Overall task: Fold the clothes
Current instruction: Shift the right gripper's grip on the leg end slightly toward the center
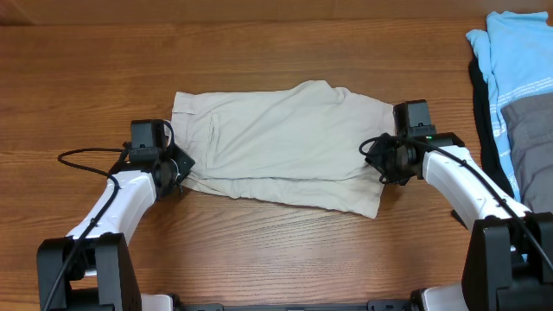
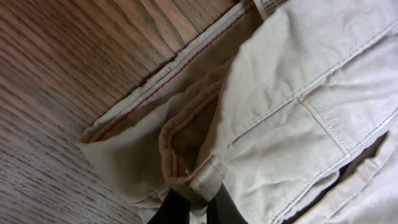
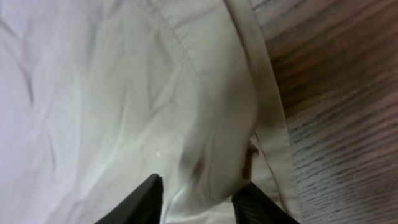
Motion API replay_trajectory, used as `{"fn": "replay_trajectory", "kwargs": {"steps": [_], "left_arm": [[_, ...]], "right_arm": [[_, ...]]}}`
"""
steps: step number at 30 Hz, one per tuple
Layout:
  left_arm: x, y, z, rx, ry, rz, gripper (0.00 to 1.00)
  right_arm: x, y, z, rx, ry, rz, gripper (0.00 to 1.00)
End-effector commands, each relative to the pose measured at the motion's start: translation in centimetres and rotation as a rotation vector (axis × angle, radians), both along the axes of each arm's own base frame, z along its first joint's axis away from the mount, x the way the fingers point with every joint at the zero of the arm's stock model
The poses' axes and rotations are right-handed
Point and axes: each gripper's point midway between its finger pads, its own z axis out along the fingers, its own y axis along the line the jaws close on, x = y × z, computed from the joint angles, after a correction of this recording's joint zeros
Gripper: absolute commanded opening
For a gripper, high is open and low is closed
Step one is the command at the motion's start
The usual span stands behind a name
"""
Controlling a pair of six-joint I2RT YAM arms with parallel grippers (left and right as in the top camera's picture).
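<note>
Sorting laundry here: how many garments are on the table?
4: khaki shorts in the middle; a light blue garment, a grey garment and a black garment piled at the right edge. More may lie out of frame.

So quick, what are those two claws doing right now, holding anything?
Left gripper: closed, pinching the shorts.
Right gripper: open, fingers apart over the shorts, not clamping them.

A brown wood-grain desk (image 1: 259,259) spans the whole view. At its right edge lies a heap of garments: a light blue one (image 1: 518,47) with pale stripes at the back, a grey one (image 1: 531,138) overlapping its near part, and a black one (image 1: 486,121) showing as a dark strip along their left side.
</note>
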Motion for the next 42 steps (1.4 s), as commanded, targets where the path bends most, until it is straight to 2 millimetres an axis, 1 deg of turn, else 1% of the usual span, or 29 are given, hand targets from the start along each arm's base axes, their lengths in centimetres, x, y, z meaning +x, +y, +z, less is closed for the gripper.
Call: {"fn": "replay_trajectory", "kwargs": {"steps": [1, 10, 14, 20, 23, 27, 30, 33, 36, 38, 39, 40, 42], "left_arm": [[-1.0, 0.6, -1.1, 0.046, 0.041, -0.01, 0.04], [-1.0, 0.6, -1.1, 0.045, 0.042, -0.01, 0.04], [-1.0, 0.6, -1.1, 0.046, 0.039, -0.01, 0.04], [-1.0, 0.6, -1.1, 0.046, 0.04, -0.01, 0.04], [-1.0, 0.6, -1.1, 0.046, 0.04, -0.01, 0.04], [-1.0, 0.6, -1.1, 0.048, 0.041, -0.01, 0.04], [-1.0, 0.7, -1.1, 0.05, 0.041, -0.009, 0.04], [-0.9, 0.7, -1.1, 0.051, 0.039, -0.008, 0.04], [-0.8, 0.7, -1.1, 0.05, 0.033, -0.008, 0.04], [-0.8, 0.7, -1.0, 0.051, 0.032, -0.009, 0.04], [-0.8, 0.7, -1.0, 0.052, 0.032, -0.008, 0.04], [-0.8, 0.8, -1.0, 0.055, 0.032, -0.007, 0.04], [-0.8, 1.0, -1.1, 0.07, 0.034, 0.0, 0.04]], "right_arm": [[-0.1, -0.3, 0.3, -0.002, -0.006, -0.017, 0.46], [-0.8, -0.3, 0.1, -0.003, 0.027, -0.024, 0.48], [-1.2, -0.4, -0.2, 0.008, 0.048, -0.072, 0.48], [-1.4, 0.0, -1.5, 0.043, 0.035, -0.116, 0.47], [-1.2, 0.1, -1.9, 0.055, 0.01, -0.112, 0.46], [-0.6, 0.2, -1.8, 0.057, -0.022, -0.108, 0.35], [-0.5, 0.0, -1.8, 0.047, -0.026, -0.112, 0.31], [-0.6, -0.3, -2.1, 0.031, -0.029, -0.117, 0.31], [-1.0, -0.3, -2.8, 0.03, -0.022, -0.117, 0.36], [-1.2, -0.3, -3.2, 0.03, -0.015, -0.117, 0.36], [-1.2, -0.3, -3.4, 0.033, -0.014, -0.116, 0.35], [-1.3, -0.3, -3.5, 0.034, -0.014, -0.115, 0.28], [-1.2, -0.1, -3.6, 0.035, -0.023, -0.111, 0.04]]}}
